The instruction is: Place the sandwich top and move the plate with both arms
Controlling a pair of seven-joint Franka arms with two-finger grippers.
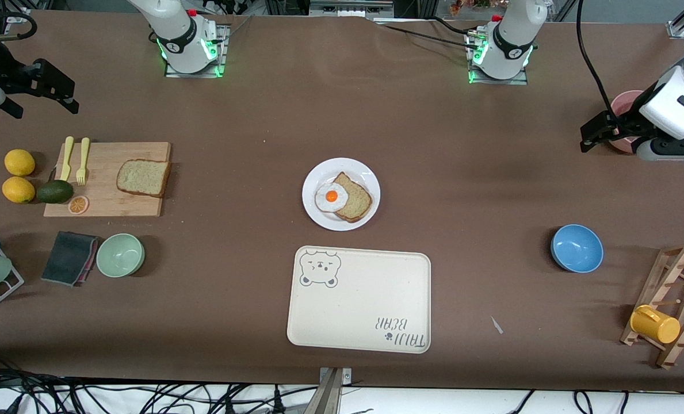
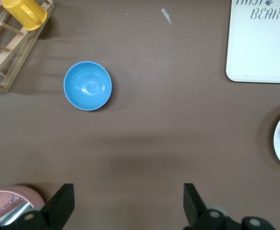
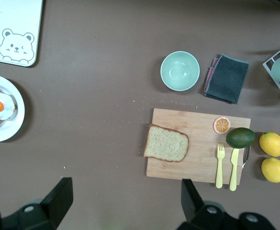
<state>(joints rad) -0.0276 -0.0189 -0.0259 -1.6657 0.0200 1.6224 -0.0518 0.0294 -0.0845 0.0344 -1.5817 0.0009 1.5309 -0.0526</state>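
Sandwich top lies flat on a wooden cutting board near the right arm's end of the worktop, at the board's end toward the worktop's centre, untouched. The board also carries a yellow knife, a yellow fork and an orange slice; an avocado overlaps its outer edge.

Plate sits at mid-worktop, holding a darker bread slice with a fried egg on it. The cream bear tray lies just nearer the front camera, apart from the plate.

Right end effector hangs over the worktop's corner at the right arm's end, fingers spread, holding nothing; the arm waits.

Left end effector hangs over the edge at the left arm's end, beside a pink cup, fingers spread and empty; this arm also waits.
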